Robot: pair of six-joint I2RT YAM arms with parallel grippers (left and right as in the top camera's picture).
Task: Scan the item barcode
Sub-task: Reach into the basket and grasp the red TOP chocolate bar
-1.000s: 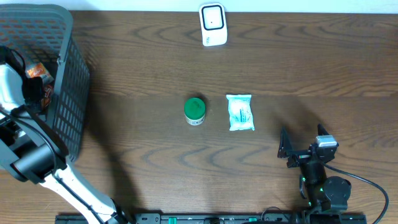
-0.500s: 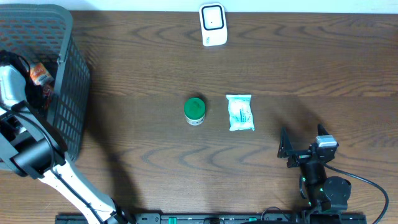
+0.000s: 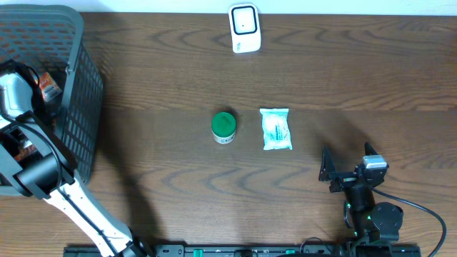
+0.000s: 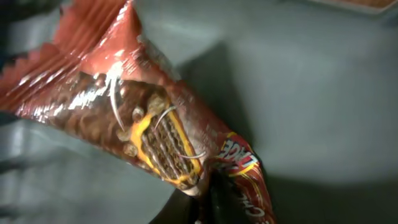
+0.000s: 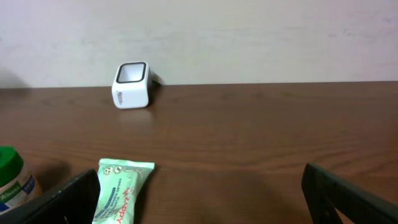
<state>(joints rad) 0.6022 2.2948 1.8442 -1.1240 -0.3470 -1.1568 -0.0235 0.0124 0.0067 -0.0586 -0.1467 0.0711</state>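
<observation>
Checker: Table first, overhead, quick.

Me: Dark wood table (image 3: 357, 71). The scanner (image 3: 243, 28) stands at the far edge, about mid-width, with its dark window on top. My guess is it's placed there so either arm can bring a code to it. A green-lidded jar (image 3: 223, 127) and a white-green pouch (image 3: 276, 129) sit side by side mid-table, not touching. The grey mesh basket (image 3: 78, 86) is at the far left. My left arm reaches down into it, since that's where the item is. The snack bag (image 3: 48, 87) shows as an orange-red patch inside, well apart from the scanner.

Checker: Left wrist?

Me: The red bag fills the frame with its chocolate-bar print facing me and the grey basket floor behind it. My left end effector (image 4: 198, 208) is dark at the bottom edge, pressed together on the bag's lower end. I judge it takes the end because flat film gives nothing else to pinch. No barcode shows on this face. I can't tell whether the bag rests on the floor or hangs.

Checker: Right wrist?

Me: My right end effector (image 5: 202, 199) is spread wide with nothing between the fingers. It's raised by the near edge, facing the scanner and the pale wall (image 5: 249, 31), and the pouch and jar are at lower left. Parked out of the way, I'd say.

Checker: Stage?

Me: Pickup only, scan not yet done.
</observation>
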